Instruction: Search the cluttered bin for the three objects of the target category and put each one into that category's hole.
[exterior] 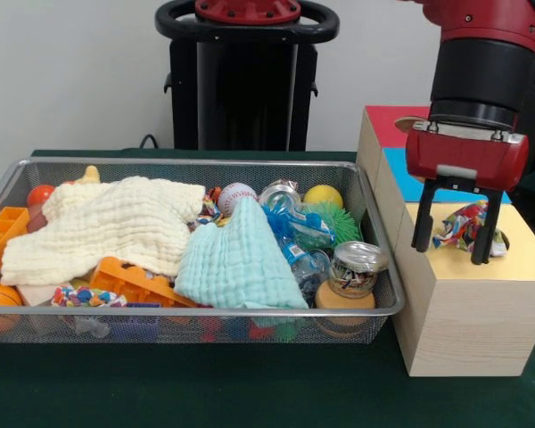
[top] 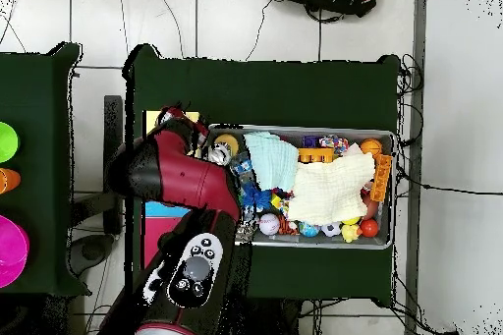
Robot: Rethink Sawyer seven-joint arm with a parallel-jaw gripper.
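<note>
- One colourful crumpled wrapper [exterior: 464, 226] lies on the yellow top of the wooden box [exterior: 468, 321], which stands just right of the wire bin [exterior: 196, 325] in the front view. It sits at a dark hole in that yellow panel, so it seems to be at its destination but not yet dropped through.
- Its long axis runs roughly left to right across the box top, slightly tilted; it is too crumpled to say which end leads.
- Around the wrapper stand the two black fingers of the red gripper [exterior: 456, 234], one on each side, spread wide and apparently not pinching it. Whether they touch it is hard to tell.
- By my judgement, one item of the target category is nearly placed. What else has been placed cannot be seen, and any others must still be found in the bin.
- Nearest in the bin are a small tin can [exterior: 355, 267] atop a round wooden block, an orange plastic toy [exterior: 134, 281] and a pale blue cloth [exterior: 241, 259].
- Behind those lie a cream cloth [exterior: 107, 223], a shiny blue wrapper [exterior: 296, 227], a baseball [exterior: 235, 196], a yellow ball [exterior: 323, 195] and a green spiky ball [exterior: 339, 219].
- Farther back on the box are a blue panel [exterior: 401, 174] and a red panel [exterior: 392, 125].
- From overhead, the red arm [top: 187, 179] hides only part of the box.
</note>
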